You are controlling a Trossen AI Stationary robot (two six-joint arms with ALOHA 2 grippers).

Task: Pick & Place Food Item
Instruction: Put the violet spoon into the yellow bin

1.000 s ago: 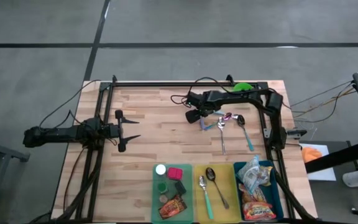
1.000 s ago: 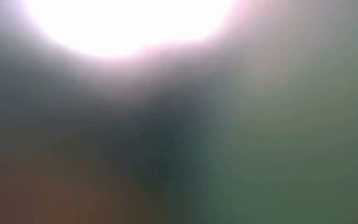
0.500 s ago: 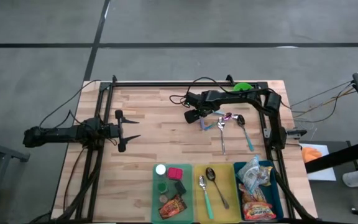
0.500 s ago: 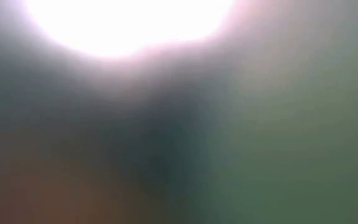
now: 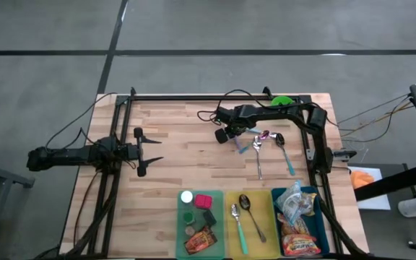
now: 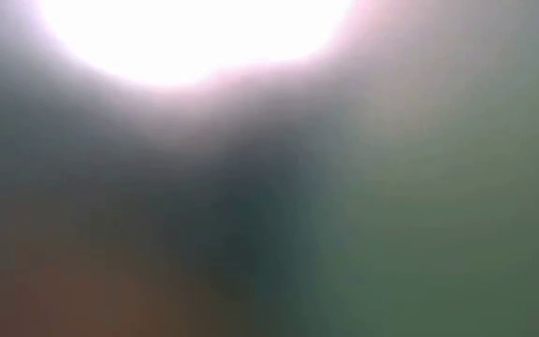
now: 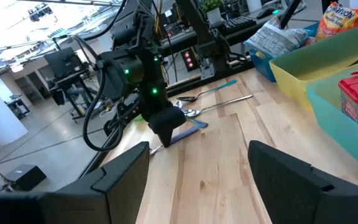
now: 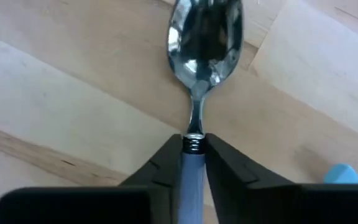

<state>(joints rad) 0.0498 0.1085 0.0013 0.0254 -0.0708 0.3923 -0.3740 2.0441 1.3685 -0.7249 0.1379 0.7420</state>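
One steel spoon with a pale blue handle [image 8: 194,93] is being pinched by the right gripper [image 8: 191,163] on the wooden table [image 5: 186,155]. Left gripper [image 7: 197,171] is being held apart, idle.

Right pincer [image 7: 166,132] down on blue-handled spoon [image 7: 188,119]

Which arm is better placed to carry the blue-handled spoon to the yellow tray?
The right. The right gripper is already closed on the blue-handled spoon, while the left gripper waits open at the table's left side, far from the spoon and the yellow tray.
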